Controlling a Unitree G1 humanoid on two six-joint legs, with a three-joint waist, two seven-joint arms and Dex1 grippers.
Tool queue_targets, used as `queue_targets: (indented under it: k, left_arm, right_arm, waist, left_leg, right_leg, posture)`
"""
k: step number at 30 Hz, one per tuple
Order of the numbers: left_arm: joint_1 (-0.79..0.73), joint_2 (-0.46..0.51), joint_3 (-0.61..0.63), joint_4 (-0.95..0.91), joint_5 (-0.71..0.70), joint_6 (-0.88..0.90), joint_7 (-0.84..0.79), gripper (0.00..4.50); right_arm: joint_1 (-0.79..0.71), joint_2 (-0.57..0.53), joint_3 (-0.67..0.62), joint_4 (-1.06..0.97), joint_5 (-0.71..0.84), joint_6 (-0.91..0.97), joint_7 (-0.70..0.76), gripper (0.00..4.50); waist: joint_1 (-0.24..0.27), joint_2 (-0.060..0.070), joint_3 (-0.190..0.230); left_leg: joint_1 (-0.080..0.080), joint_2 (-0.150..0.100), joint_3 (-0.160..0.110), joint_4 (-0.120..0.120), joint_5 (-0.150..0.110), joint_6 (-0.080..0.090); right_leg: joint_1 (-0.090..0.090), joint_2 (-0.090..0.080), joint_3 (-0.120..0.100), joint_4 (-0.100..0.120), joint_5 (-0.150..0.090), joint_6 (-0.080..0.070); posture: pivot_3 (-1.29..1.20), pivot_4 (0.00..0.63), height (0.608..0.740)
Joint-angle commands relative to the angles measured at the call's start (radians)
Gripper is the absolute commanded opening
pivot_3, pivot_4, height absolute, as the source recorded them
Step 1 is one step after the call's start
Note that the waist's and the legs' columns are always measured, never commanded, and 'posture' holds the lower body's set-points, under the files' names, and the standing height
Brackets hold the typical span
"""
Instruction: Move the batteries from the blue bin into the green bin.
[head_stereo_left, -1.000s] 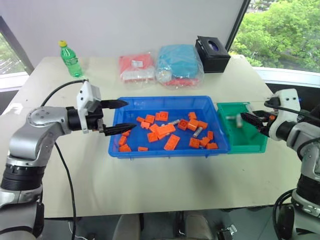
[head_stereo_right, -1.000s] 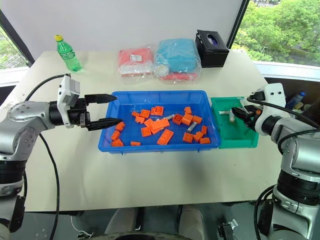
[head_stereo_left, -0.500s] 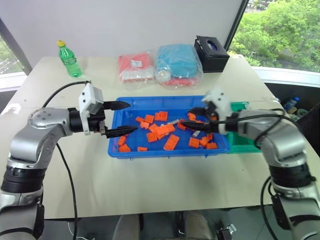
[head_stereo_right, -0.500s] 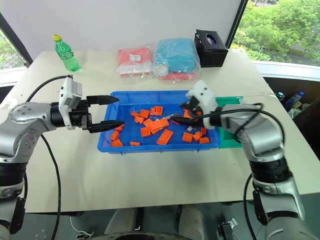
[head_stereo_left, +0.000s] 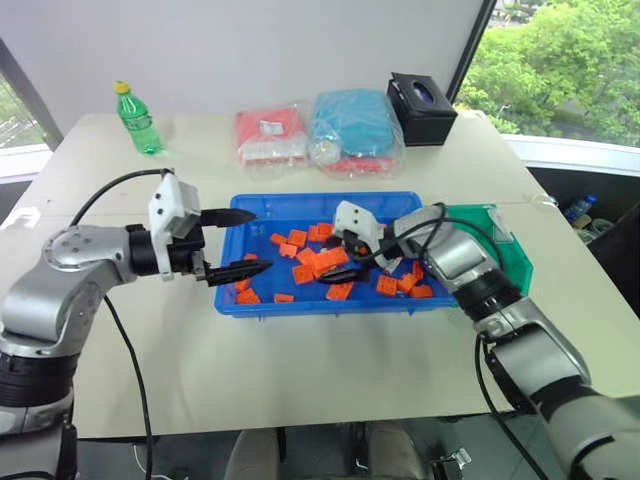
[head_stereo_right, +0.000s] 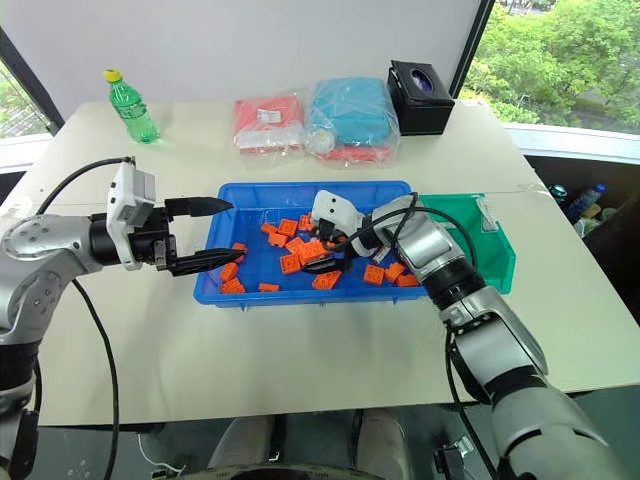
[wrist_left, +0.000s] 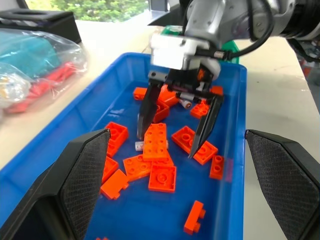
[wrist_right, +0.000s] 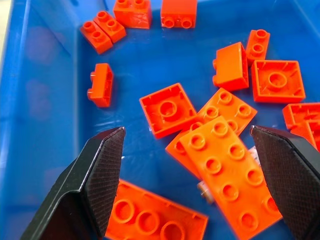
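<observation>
Right gripper (wrist_left: 180, 131) spread wide and empty above orange bricks (wrist_right: 226, 176) in blue bin (head_stereo_left: 395, 201); left gripper (head_stereo_left: 240, 243) likewise open, empty.

On the worktop (head_stereo_left: 300, 370) the blue bin (head_stereo_left: 300, 303) sits centrally holding scattered bricks (head_stereo_left: 342, 290), the green bin (head_stereo_left: 512, 262) touching its right side, two bagged packages (head_stereo_left: 320, 132) and a box (head_stereo_left: 422, 107) behind it, and a bottle (head_stereo_left: 138, 118) at the far left.
</observation>
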Motion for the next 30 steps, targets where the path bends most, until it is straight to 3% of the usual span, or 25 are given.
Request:
queue_targets:
  k: [1, 7, 10, 14, 20, 28, 30]
  left_arm:
    - [0.020, 0.023, 0.055, -0.062, -0.028, 0.018, 0.024, 4.50]
    - [0.049, 0.035, 0.084, -0.099, -0.043, 0.036, 0.047, 4.50]
    - [0.055, 0.038, 0.090, -0.109, -0.048, 0.039, 0.055, 4.50]
    - [0.050, 0.042, 0.091, -0.101, -0.051, 0.038, 0.059, 4.50]
    - [0.032, 0.034, 0.070, -0.078, -0.042, 0.022, 0.057, 4.50]
    - [0.003, 0.014, 0.040, -0.055, -0.036, 0.008, 0.053, 4.50]
    - [0.001, 0.010, 0.040, -0.059, -0.042, 0.013, 0.058, 4.50]
  right_arm:
    - [-0.087, 0.044, -0.017, 0.159, -0.036, -0.081, 0.019, 4.13]
    - [-0.138, 0.088, -0.027, 0.371, -0.090, -0.177, 0.058, 4.13]
    - [-0.151, 0.098, -0.046, 0.421, -0.097, -0.198, 0.075, 3.29]
    - [-0.151, 0.105, -0.070, 0.408, -0.096, -0.197, 0.094, 1.24]
    - [-0.134, 0.144, -0.122, 0.240, -0.051, -0.116, 0.083, 1.24]
    - [-0.071, 0.330, -0.089, 0.068, -0.077, 0.026, -0.086, 1.24]
    - [-0.058, 0.387, -0.108, 0.062, -0.090, 0.072, -0.200, 2.31]
  waist:
    - [-0.005, 0.000, 0.000]
    - [-0.011, 0.000, 0.000]
    - [-0.017, 0.000, 0.000]
    - [-0.020, 0.000, 0.000]
    - [-0.020, 0.001, 0.000]
    - [-0.018, 0.000, 0.000]
    - [-0.017, 0.000, 0.000]
  left_leg:
    - [0.000, 0.000, 0.000, 0.000, 0.000, 0.000]
    - [0.002, 0.000, -0.001, 0.000, 0.000, 0.000]
    - [0.002, 0.000, -0.001, 0.000, 0.000, 0.000]
    - [0.003, 0.000, -0.001, -0.001, 0.000, 0.000]
    - [0.003, 0.000, -0.001, -0.001, 0.000, 0.000]
    - [0.004, 0.000, -0.002, -0.002, 0.000, -0.001]
    - [0.004, 0.000, -0.002, -0.002, 0.000, -0.001]
  right_leg:
    - [0.000, 0.000, 0.000, 0.001, 0.000, 0.000]
    - [0.000, 0.000, 0.000, 0.004, 0.000, 0.000]
    - [0.001, 0.000, 0.000, 0.005, 0.000, 0.000]
    - [0.001, 0.000, 0.000, 0.005, 0.000, 0.000]
    - [0.001, 0.000, 0.000, 0.005, 0.000, 0.000]
    - [0.001, 0.000, 0.000, 0.006, 0.001, 0.000]
    - [0.002, 0.000, 0.000, 0.006, 0.000, 0.000]
  posture:
    - [0.00, 0.150, 0.724]
    - [0.00, 0.150, 0.724]
    - [0.00, 0.150, 0.724]
    - [0.00, 0.150, 0.724]
    - [0.00, 0.150, 0.724]
    - [0.00, 0.150, 0.724]
    - [0.00, 0.150, 0.724]
